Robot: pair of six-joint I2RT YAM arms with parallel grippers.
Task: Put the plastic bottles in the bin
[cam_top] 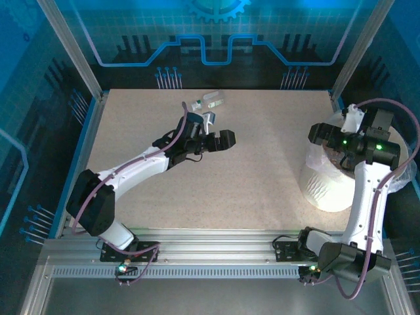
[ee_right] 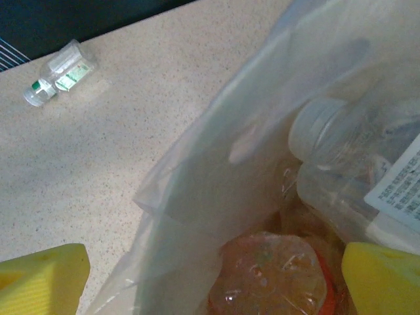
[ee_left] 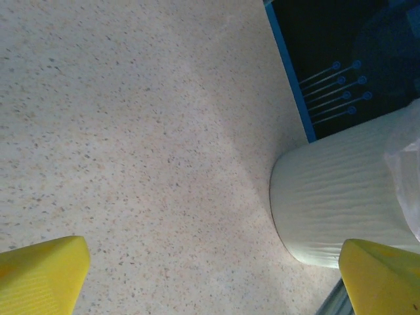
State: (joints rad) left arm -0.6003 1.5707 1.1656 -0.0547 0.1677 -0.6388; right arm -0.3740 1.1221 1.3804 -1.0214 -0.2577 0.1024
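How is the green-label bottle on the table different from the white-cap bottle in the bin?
The green-label bottle lies on the bare table; the white-cap bottle rests inside the bin, within its clear bag. The first carries a green label, the second a white printed one. Both are clear plastic.

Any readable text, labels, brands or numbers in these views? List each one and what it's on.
No text is legible.
The clear bottle in the bin: white label with printed lines, too blurred to read.
The green-labelled bottle on the table: label too small to read.
The gear emblem on the back wall: graphic only, no words.
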